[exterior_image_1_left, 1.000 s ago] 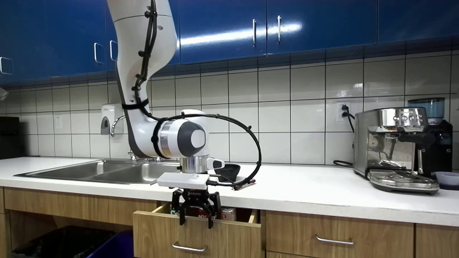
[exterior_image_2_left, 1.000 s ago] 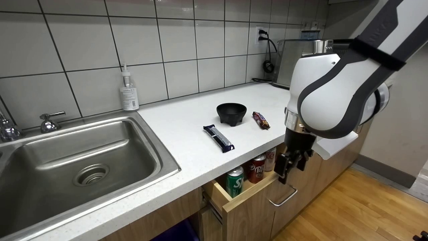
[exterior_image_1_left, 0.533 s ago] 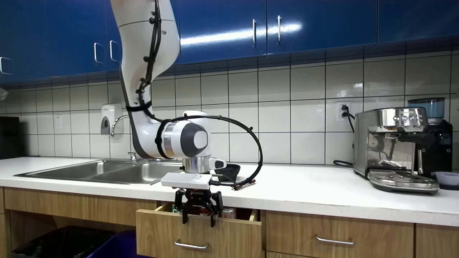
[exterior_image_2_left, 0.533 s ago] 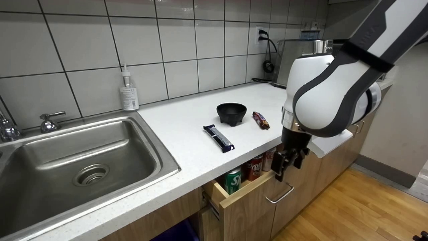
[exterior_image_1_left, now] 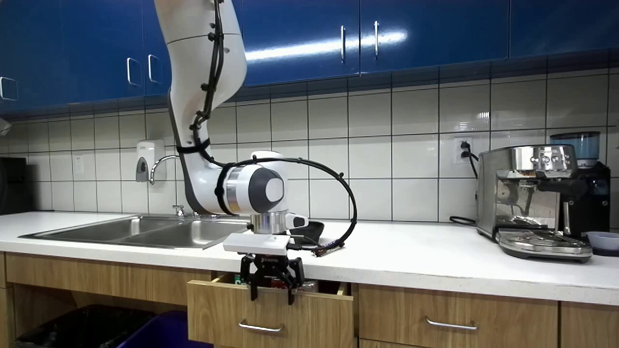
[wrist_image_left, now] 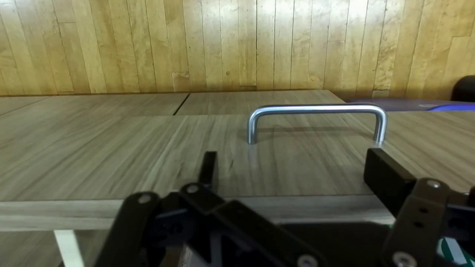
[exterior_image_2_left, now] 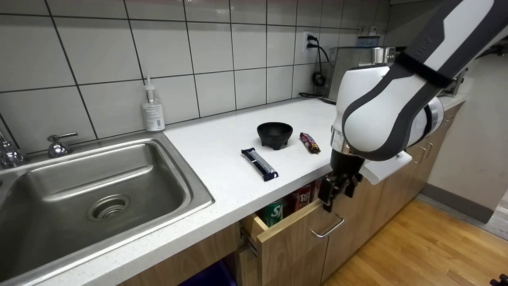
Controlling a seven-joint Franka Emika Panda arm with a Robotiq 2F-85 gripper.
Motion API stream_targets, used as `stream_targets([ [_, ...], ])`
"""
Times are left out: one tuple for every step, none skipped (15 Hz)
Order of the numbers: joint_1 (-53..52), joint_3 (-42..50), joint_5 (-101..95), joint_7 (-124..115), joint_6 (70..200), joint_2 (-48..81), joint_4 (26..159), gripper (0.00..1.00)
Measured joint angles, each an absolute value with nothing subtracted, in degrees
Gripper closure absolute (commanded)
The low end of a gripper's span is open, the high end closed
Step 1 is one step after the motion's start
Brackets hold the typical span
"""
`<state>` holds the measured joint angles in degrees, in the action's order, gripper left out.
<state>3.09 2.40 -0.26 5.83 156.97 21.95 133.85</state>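
Observation:
My gripper point(exterior_image_1_left: 272, 297) is open and empty, pointing down at the top edge of a pulled-out wooden drawer point(exterior_image_1_left: 217, 309). In the wrist view the two black fingers point(wrist_image_left: 295, 163) stand apart above the drawer front point(wrist_image_left: 111, 155), their tips on its outer side, with the metal handle point(wrist_image_left: 317, 108) beyond them. I cannot tell for sure whether the fingers touch the front. In an exterior view the gripper point(exterior_image_2_left: 339, 198) is just above the handle point(exterior_image_2_left: 328, 230). Inside the drawer stand a green can point(exterior_image_2_left: 274, 213), a dark red can point(exterior_image_2_left: 303, 196) and another can point(exterior_image_2_left: 316, 186) mostly hidden by the gripper.
On the white counter point(exterior_image_2_left: 222, 190) lie a black bowl point(exterior_image_2_left: 274, 135), a dark blue wrapped bar point(exterior_image_2_left: 260, 164) and a red-brown wrapped bar point(exterior_image_2_left: 309, 143). A steel sink point(exterior_image_2_left: 119, 214) is beside them. A coffee machine point(exterior_image_1_left: 527, 203) stands on the counter. Bins point(exterior_image_1_left: 96, 324) stand under the counter.
The drawer has slid a little further in toward the cabinet, and the open gripper has moved inward with it. The cans are more covered by the counter edge now.

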Motion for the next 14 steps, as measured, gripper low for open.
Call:
stream_targets([
  [3.15, 2.35, -0.26, 5.9, 156.92, 22.16, 133.51, 0.0],
  [3.18, 2.34, -0.26, 5.96, 156.89, 22.37, 133.17, 0.0],
  [3.2, 2.32, -0.26, 5.99, 156.87, 22.59, 132.82, 0.0],
  [3.24, 2.3, -0.26, 6.02, 156.85, 22.82, 132.46, 0.0],
  [3.28, 2.27, -0.26, 6.05, 156.82, 23.05, 132.1, 0.0],
  [3.34, 2.23, -0.26, 6.08, 156.77, 23.29, 131.7, 0.0],
  [3.42, 2.2, -0.26, 6.14, 156.69, 23.53, 131.32, 0.0],
  [3.48, 2.18, -0.26, 6.19, 156.58, 23.79, 130.9, 0.0],
  [3.55, 2.17, -0.26, 6.25, 156.44, 24.05, 130.45, 0.0],
  [3.62, 2.16, -0.26, 6.32, 156.3, 24.31, 130.01, 0.0],
  [3.69, 2.16, -0.26, 6.39, 156.14, 24.56, 129.57, 0.0],
  [3.76, 2.16, -0.26, 6.46, 156.02, 24.8, 129.16, 0.0],
  [3.84, 2.15, -0.26, 6.54, 155.87, 25.05, 128.72, 0.0],
  [3.92, 2.15, -0.26, 6.62, 155.72, 25.29, 128.29, 0.0],
])
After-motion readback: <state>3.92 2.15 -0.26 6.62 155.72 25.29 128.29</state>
